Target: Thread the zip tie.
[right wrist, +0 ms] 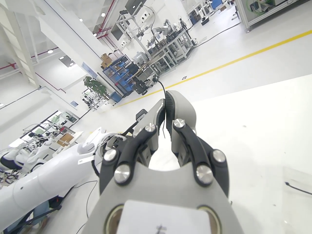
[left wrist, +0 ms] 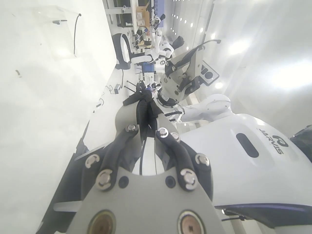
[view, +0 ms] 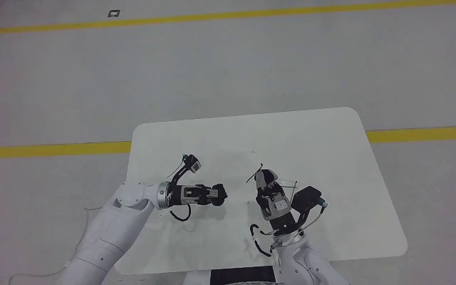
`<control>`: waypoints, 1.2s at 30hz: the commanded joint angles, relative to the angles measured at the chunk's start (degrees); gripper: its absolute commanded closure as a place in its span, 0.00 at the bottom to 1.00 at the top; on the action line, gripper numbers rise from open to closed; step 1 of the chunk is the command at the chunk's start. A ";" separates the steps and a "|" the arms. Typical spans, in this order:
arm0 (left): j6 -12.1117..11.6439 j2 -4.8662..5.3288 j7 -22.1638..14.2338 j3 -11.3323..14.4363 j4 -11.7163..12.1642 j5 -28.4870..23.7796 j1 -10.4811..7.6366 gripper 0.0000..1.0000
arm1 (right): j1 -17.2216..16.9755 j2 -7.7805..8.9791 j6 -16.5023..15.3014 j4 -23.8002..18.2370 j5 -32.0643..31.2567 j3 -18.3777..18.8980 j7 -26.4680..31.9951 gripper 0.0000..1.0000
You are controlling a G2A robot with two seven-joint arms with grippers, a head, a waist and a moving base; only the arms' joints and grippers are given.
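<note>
Zip tie (right wrist: 162, 89) is up off the table, pinched in the right gripper (right wrist: 166, 105). The fingers are pressed together on the strap, a short curved length pokes out past the tips, and a thinner bit trails back between the fingers. Which end carries the head, I can't make out. Across from it, near but apart, sits the left gripper (left wrist: 143, 104), tips aimed toward the right one, fingers together as well. A thin dark line runs down between them, but whether that's a strap or anything gripped at all, I can't tell. Both hang over the near part of the table (view: 320, 139). Close to the right gripper there's a clear tray (left wrist: 46, 27) on the table, a spare tie (left wrist: 74, 34) by its edge. My read: this is the line-up step. The tie is picked and the threading not yet done, with no closed loop to be seen. The next move calls for bringing the two grippers together with the free end squared to the slot in the head. It's a small, bendy target, so it wants a slow, well-aimed approach. A slight tilt and the tip likely slides past.
</note>
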 commanded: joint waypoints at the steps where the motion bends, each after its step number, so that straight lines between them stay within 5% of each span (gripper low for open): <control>1: 0.00 -0.05 -0.36 0.27 -0.13 -0.34 -0.14 1.00 | 0.00 0.00 0.01 0.00 -0.01 0.00 -0.01 1.00; 7: 0.00 -0.05 -0.36 0.27 -0.13 -0.34 -0.14 1.00 | 0.00 0.00 0.01 0.00 -0.01 0.00 -0.01 1.00; 12: 0.00 -0.04 2.93 -0.02 -1.69 0.95 -0.15 1.00 | 0.41 0.00 -0.10 -0.10 -0.88 -0.52 0.79 1.00; 18: 0.00 -0.20 2.62 -2.45 -4.34 2.34 0.04 1.00 | -0.50 0.12 -1.15 -0.73 -1.11 -1.46 0.94 1.00; 25: 0.00 -1.29 1.22 -5.70 -7.09 4.31 1.72 1.00 | -1.20 0.29 -2.42 -1.27 -0.02 -2.02 2.05 1.00; 32: 0.00 -3.08 -0.98 -7.95 -7.56 5.11 2.67 1.00 | -1.12 0.34 -2.74 -1.33 -0.30 -2.05 2.20 1.00; 36: 0.00 -3.15 -1.05 -8.02 -7.55 5.15 2.69 1.00 | -0.53 0.30 -3.08 -1.26 -0.04 -2.53 2.79 1.00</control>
